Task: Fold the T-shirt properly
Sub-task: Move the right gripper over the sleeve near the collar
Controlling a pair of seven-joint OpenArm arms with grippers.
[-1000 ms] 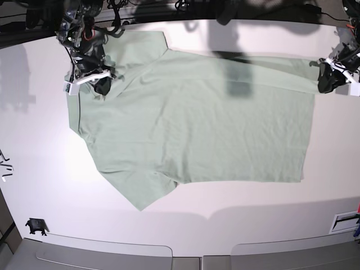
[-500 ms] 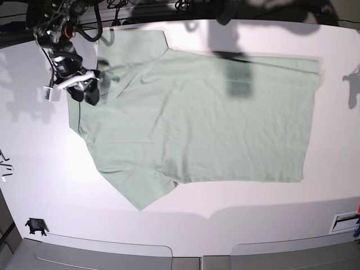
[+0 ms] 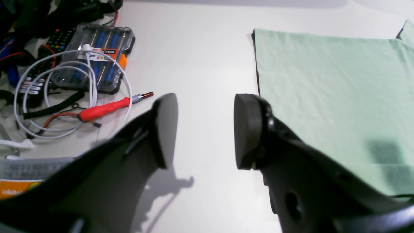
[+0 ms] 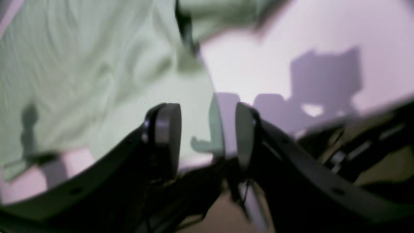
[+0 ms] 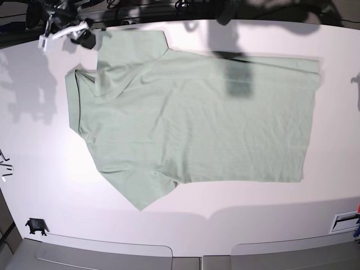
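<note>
Both arms have pulled back: right tool point(image 5: 63, 32) at upper left, left tool point(image 3: 203, 129) off-cloth, each open, empty. T-shirt point(image 5: 191, 118) on desk point(image 5: 39, 169) half-folded; further folds remain.

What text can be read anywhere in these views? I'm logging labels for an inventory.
Clear plastic bit case: a white and orange label with print partly hidden by a white cable, ending in "TER".
Orange and white pack at the lower left edge: a few cut-off, blurred letters, not readable.
T-shirt: no print visible.
Right wrist view: blurred, no text.
</note>
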